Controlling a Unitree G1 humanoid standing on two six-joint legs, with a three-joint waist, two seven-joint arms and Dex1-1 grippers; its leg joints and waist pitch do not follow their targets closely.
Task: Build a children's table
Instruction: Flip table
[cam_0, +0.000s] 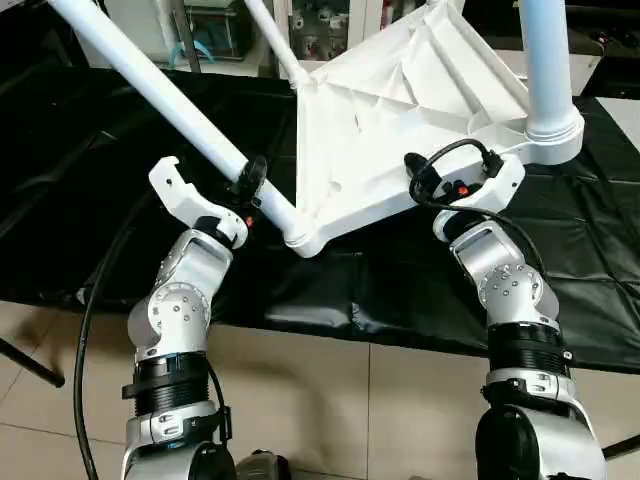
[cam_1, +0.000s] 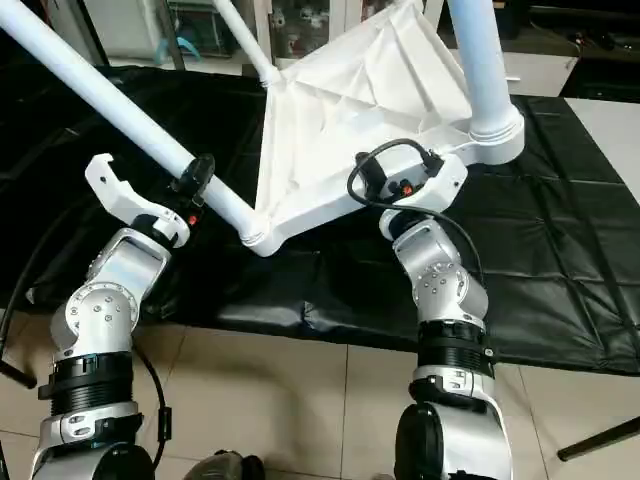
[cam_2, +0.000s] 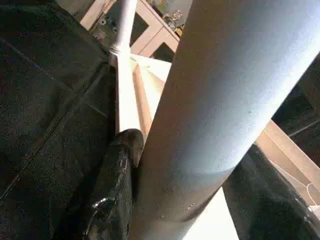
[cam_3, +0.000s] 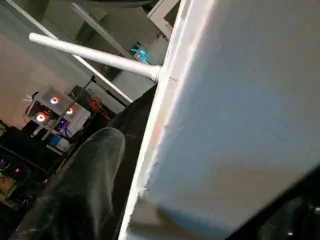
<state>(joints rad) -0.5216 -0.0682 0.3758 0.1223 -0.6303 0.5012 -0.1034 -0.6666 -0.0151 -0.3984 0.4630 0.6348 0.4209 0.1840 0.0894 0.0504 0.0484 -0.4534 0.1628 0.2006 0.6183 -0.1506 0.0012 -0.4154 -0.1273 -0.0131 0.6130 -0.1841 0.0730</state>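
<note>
Three white tube legs stand in the corner sockets of the square tabletop (cam_0: 400, 130), which lies tilted, ribbed underside up, over the black-covered work table (cam_0: 90, 150); each leg's far end runs out of frame. Largest in view, the tabletop has the right gripper (cam_0: 470, 190) at its near edge, its jaws closed on the rim in plain view of the head camera; the right wrist camera shows one black finger (cam_3: 85, 180) beside the tabletop's white rim. Smaller, the left gripper (cam_0: 245, 185) has its jaws clamped around the near-left leg (cam_0: 150, 85), just above the socket.
</note>
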